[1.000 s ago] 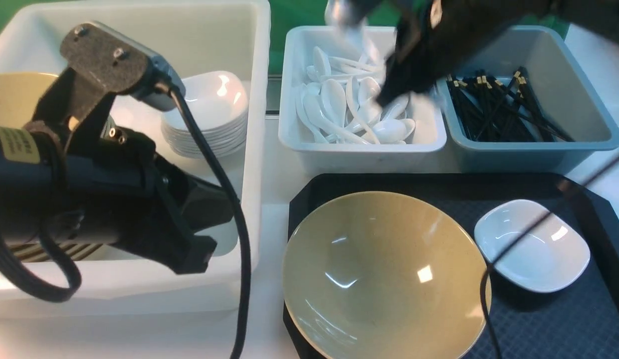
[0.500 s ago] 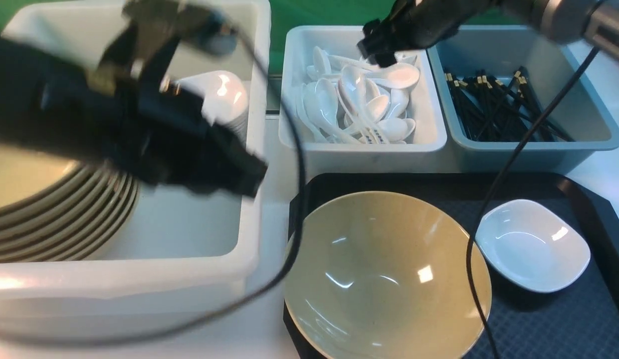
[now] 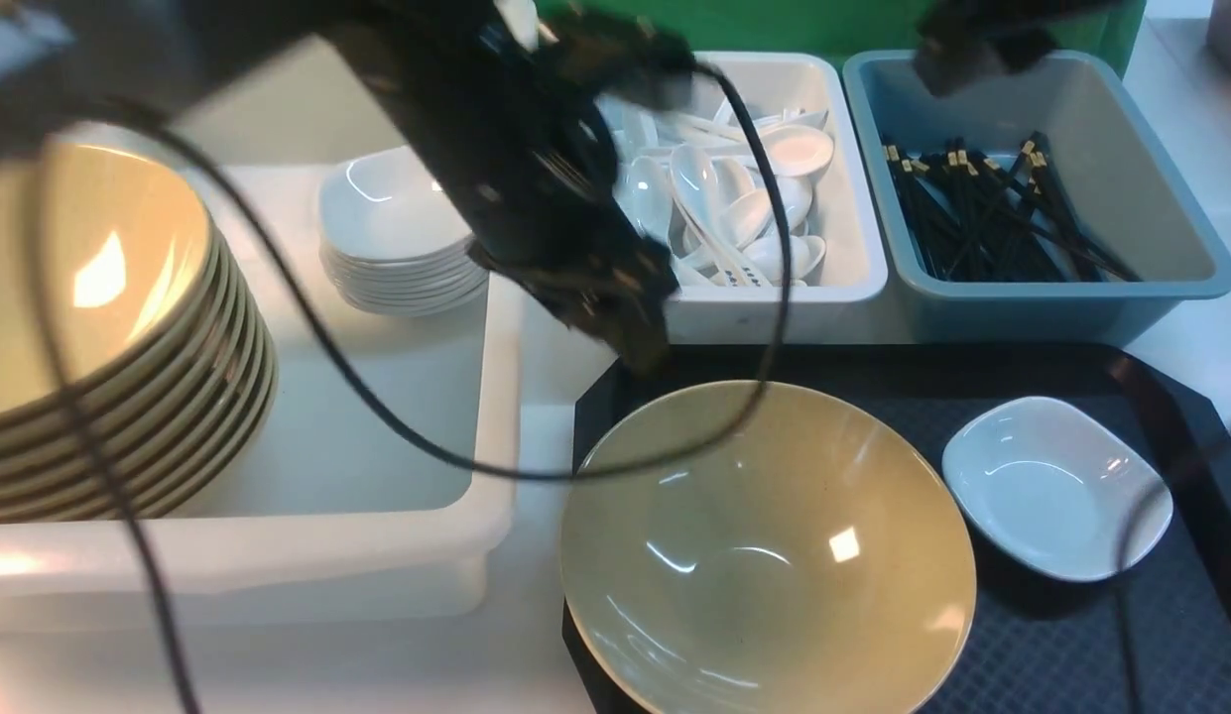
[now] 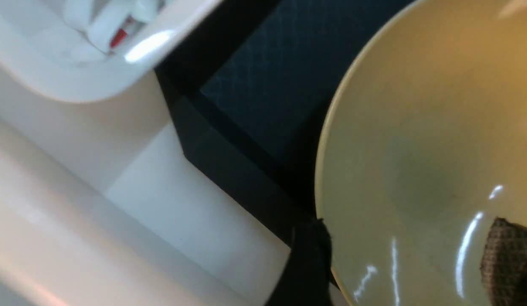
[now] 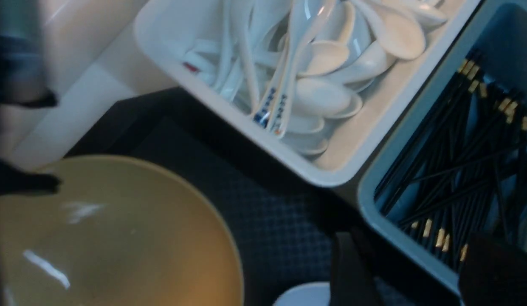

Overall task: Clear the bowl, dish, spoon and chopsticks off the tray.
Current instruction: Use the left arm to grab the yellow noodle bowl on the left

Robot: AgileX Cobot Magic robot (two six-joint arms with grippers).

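The bowl (image 3: 764,545), wide and tan-yellow, fills the left part of the black tray (image 3: 1071,645). The small white dish (image 3: 1056,486) sits to its right. My left gripper (image 3: 640,347) is open at the bowl's far left rim. In the left wrist view (image 4: 410,259) one finger (image 4: 310,255) is outside the rim and the other is over the bowl's inside (image 4: 416,127). My right gripper (image 5: 424,272) is open and empty over the near edge of the grey-blue bin. Spoons (image 3: 734,198) and chopsticks (image 3: 982,218) lie piled in the bins; I cannot single out the task's own.
A large white bin (image 3: 377,516) on the left holds a stack of tan bowls (image 3: 99,327) and a stack of white dishes (image 3: 397,228). Behind the tray stand the white spoon bin (image 3: 774,317) and the grey-blue chopstick bin (image 3: 1071,307). The left arm's cable (image 3: 536,474) hangs over the bowl's rim.
My left arm swung right from over the large white bin to the bowl's rim and opened. My right arm left a spoon in the white bin and moved right, over the chopstick bin.
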